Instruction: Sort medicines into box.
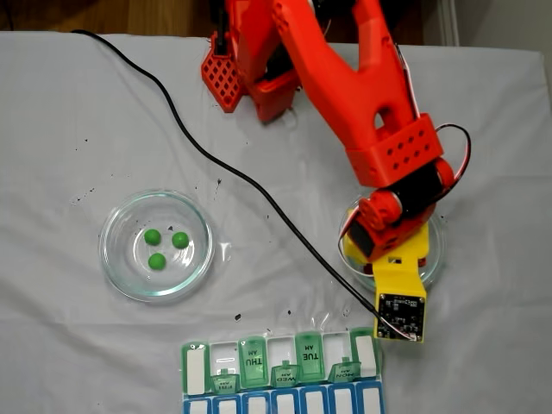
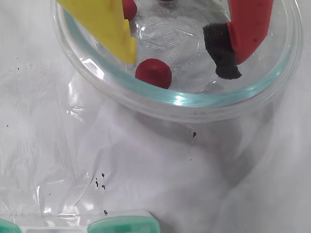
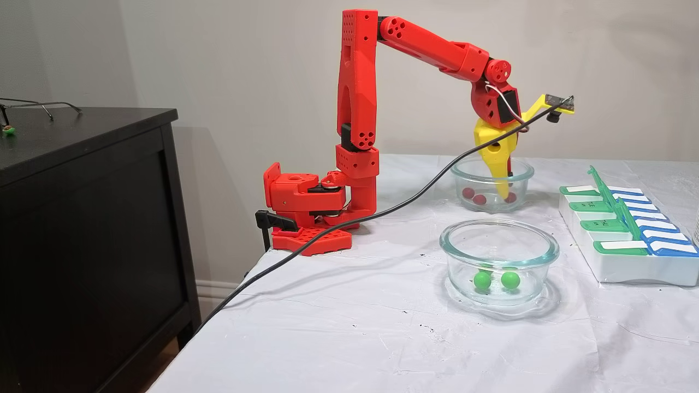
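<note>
- Gripper (image 2: 187, 63) lowered into the far glass dish (image 2: 180, 99), jaws parted fairly wide and holding nothing: yellow finger (image 2: 104, 24) at upper left of the wrist view, red finger with its black pad (image 2: 221, 51) at upper right.
- Nearest dark red pill (image 2: 153, 73) lying on the dish floor just below the yellow fingertip, toward the near rim; off to the yellow-finger side of the gap rather than centred between the tips. Probably a small shift toward that pill needed before closing.
- Second red pill (image 2: 129, 8) half hidden behind the yellow finger; a trace of another at the top edge, cut off by the frame.
- Round pills, so no long axis to line up with; likely to roll on the smooth glass.
- From the side, red pills (image 3: 479, 198) seen through the dish wall (image 3: 464, 180), with the yellow finger (image 3: 499, 164) dipping between them; exact contact with any pill impossible to judge there.
- Green pills (image 1: 157, 260) resting in the other dish (image 1: 112, 250), well apart from the gripper.
- Pill box (image 1: 207, 358) at the lower edge of the top-down view, cropped by the frame; several green lids up, compartments showing white, contents too small to make out.
- Far dish mostly covered by the arm (image 1: 379, 129) from above.
</note>
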